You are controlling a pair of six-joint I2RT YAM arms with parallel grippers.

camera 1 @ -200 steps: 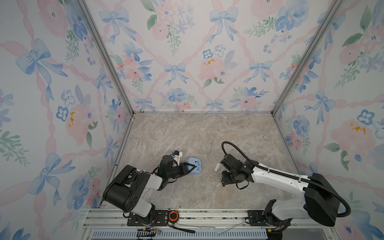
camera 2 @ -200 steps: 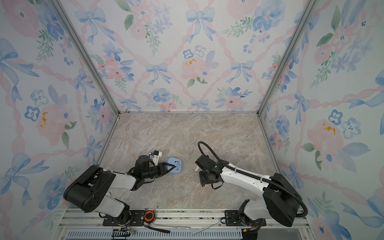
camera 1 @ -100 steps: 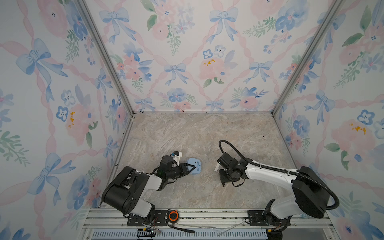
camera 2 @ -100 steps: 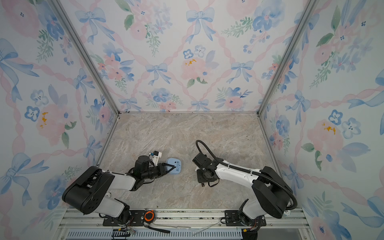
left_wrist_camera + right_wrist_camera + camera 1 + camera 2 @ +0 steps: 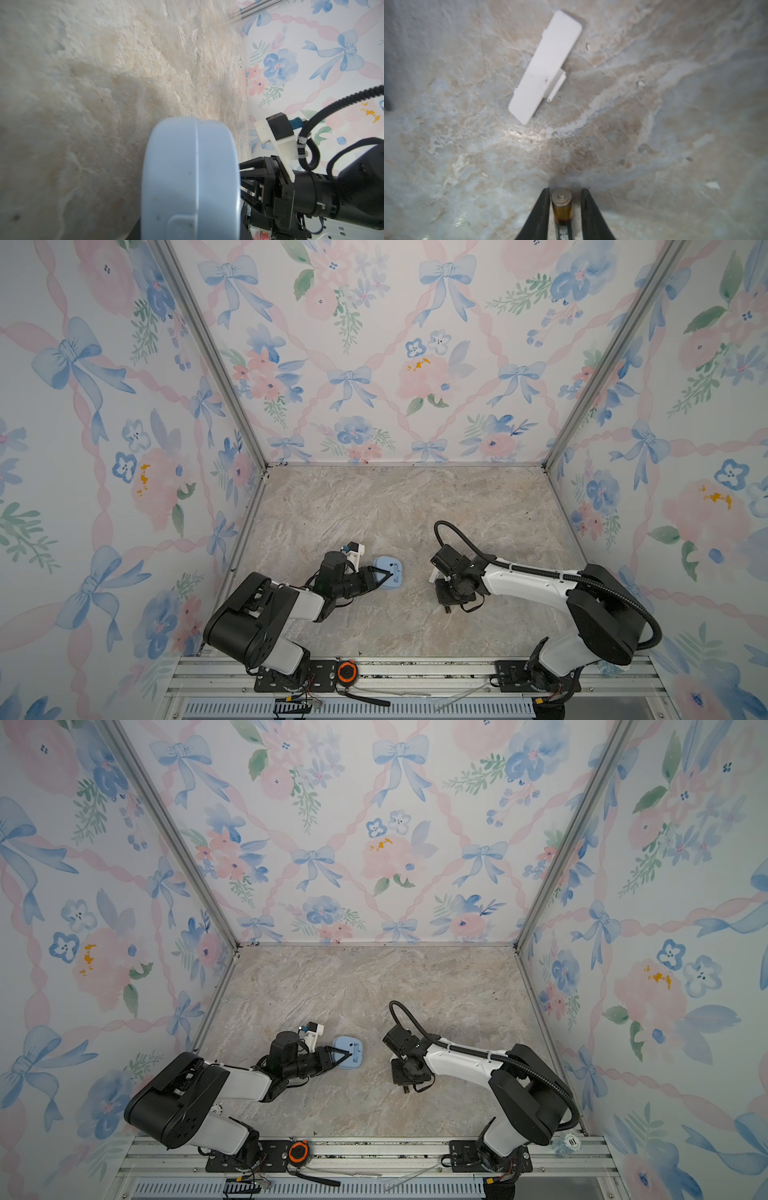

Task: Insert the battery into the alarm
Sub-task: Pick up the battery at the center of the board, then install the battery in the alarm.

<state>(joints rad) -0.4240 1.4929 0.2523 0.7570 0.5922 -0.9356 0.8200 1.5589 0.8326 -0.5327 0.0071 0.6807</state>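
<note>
The pale-blue alarm (image 5: 386, 562) (image 5: 348, 1043) rests at the front left of the marble floor, blue back up, and takes up the lower middle of the left wrist view (image 5: 191, 176). My left gripper (image 5: 390, 572) (image 5: 351, 1053) is shut on its near edge. The battery (image 5: 562, 205), copper end forward, lies on the floor between the black fingers (image 5: 542, 209) of my right gripper (image 5: 564, 190). One finger touches it and a narrow gap remains at the other. In both top views the right gripper (image 5: 449, 601) (image 5: 405, 1081) points down at the floor and hides most of the battery.
A white plastic cover piece (image 5: 545, 68) (image 5: 433, 576) lies flat on the floor just beyond the right gripper. Flowered walls close in three sides. An aluminium rail (image 5: 415, 668) with an orange-and-black disc (image 5: 346, 672) runs along the front edge.
The right arm has shifted a little toward the alarm and its jaws have narrowed around the battery. The left gripper and the alarm have not moved.
</note>
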